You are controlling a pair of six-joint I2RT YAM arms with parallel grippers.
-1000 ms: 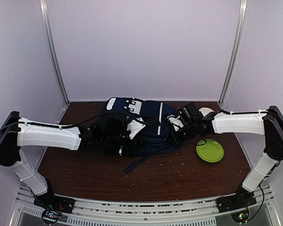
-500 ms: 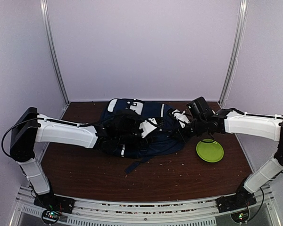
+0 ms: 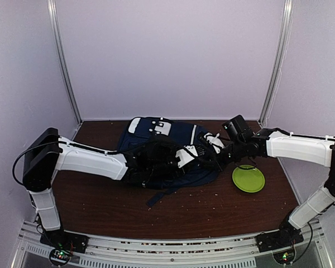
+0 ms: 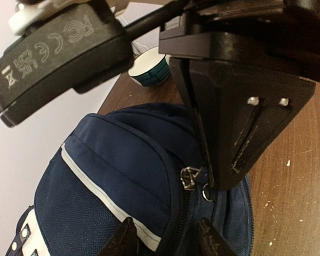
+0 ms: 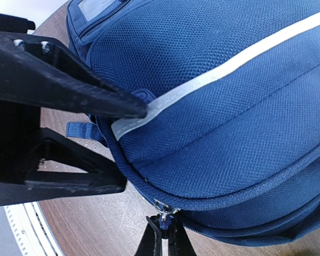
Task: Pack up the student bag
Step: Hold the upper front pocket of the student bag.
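One zip pull (image 5: pixel 161 213) on the bag (image 3: pixel 176 133), pinched by the right gripper (image 5: pixel 162 239), lies just ahead of the parted left gripper (image 4: pixel 168 242).

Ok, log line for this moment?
bag: lying on table | right tool: shut on zip pull | left tool: open, astride bag by the zip
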